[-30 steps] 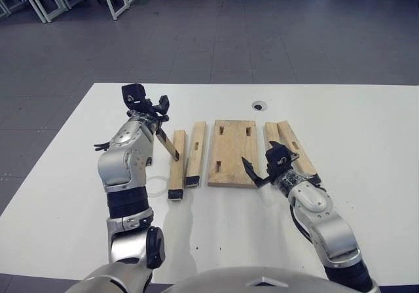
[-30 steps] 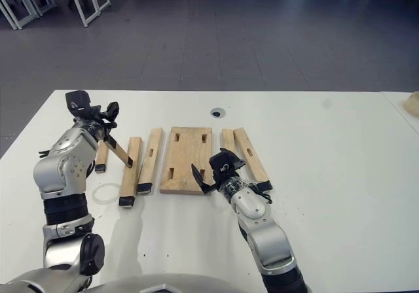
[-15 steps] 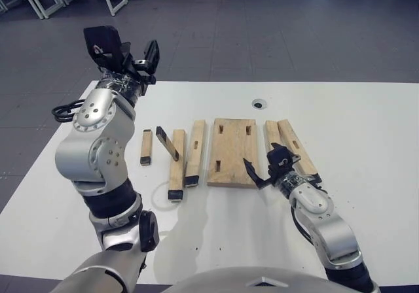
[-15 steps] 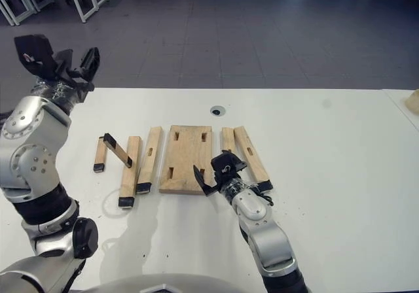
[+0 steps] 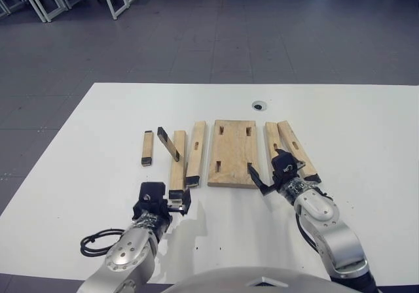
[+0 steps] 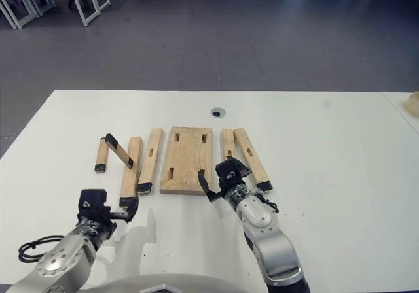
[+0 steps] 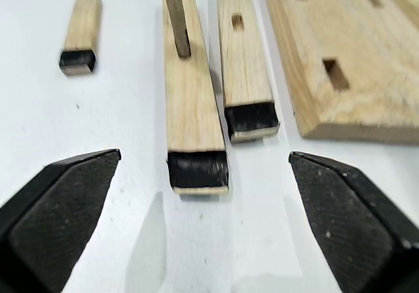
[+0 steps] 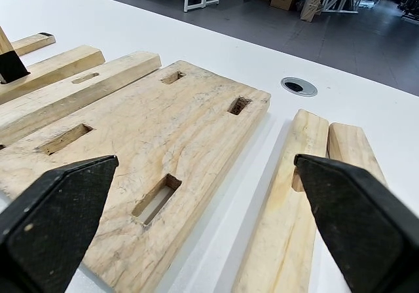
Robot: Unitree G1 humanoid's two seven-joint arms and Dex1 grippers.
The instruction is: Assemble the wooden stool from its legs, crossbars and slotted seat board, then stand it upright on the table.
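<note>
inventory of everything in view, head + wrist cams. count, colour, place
seat board: 1, light wood with four slots, flat at table centre
legs: 4, light wood with black end caps, lying flat; two left of the seat board, two right of it
crossbars: 2, light wood with black ends; one flat at far left, one tilted with its lower end on the outer left leg
cable hole: 1, grey ring, in the table behind the seat board
table: 1, white
left end effector: 1, black, open, low at the near ends of the left legs
right end effector: 1, black, open, at the seat board's near right corner
</note>
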